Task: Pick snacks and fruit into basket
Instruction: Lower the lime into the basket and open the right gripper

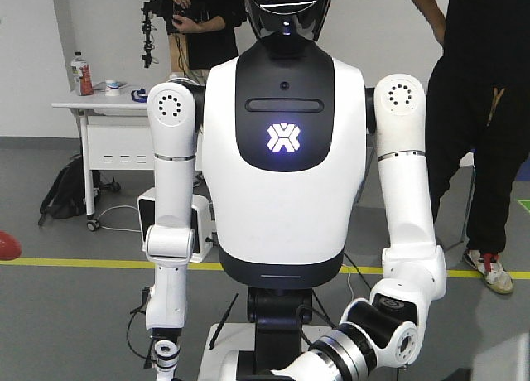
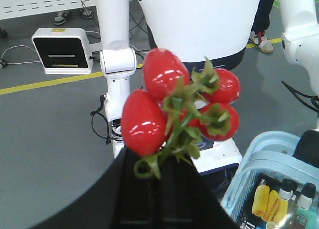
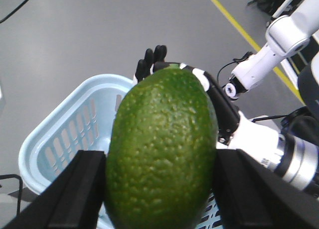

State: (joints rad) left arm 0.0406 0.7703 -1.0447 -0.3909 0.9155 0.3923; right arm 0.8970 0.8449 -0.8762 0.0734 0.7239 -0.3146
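My left gripper (image 2: 159, 162) is shut on the green stem of a bunch of shiny red tomatoes (image 2: 164, 74), held in the air to the left of the light blue basket (image 2: 266, 152). A black snack box with yellow pictures (image 2: 266, 201) lies inside that basket. In the right wrist view my right gripper (image 3: 162, 162) is shut on a large bumpy green fruit (image 3: 162, 139), its fingers (image 3: 84, 181) pressing both sides. The fruit hangs over the basket (image 3: 75, 124), hiding most of its inside. The mint-green pouch is out of view.
A white humanoid robot (image 1: 281, 149) faces me, and its black hand (image 3: 154, 59) reaches to the basket's far rim. A white boxy unit (image 2: 62, 50) stands on the grey floor beside a yellow line (image 2: 50, 82). People (image 1: 480, 108) and a white table (image 1: 108, 108) are behind.
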